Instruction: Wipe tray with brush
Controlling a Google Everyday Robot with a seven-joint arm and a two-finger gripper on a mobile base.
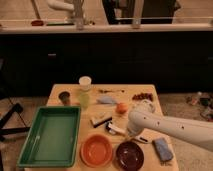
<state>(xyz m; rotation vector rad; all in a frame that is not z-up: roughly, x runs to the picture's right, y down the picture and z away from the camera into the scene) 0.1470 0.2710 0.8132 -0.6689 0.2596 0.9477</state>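
Right of the tray (30, 150), the gripper (127, 131) sits at the brush (114, 129) (whether it holds, I cannot tell), likely for pickup.

We see the white arm (172, 131) reaching in from the right across the wooden surface (129, 99). Its gripper (125, 131) is low over the white brush (113, 128), which lies just beside the tan-and-black scrubber (100, 120). The green tray (50, 136) sits at the left, apart from the gripper, with the orange bowl (97, 150) just beside its right rim and a dark bowl (130, 155) next along.
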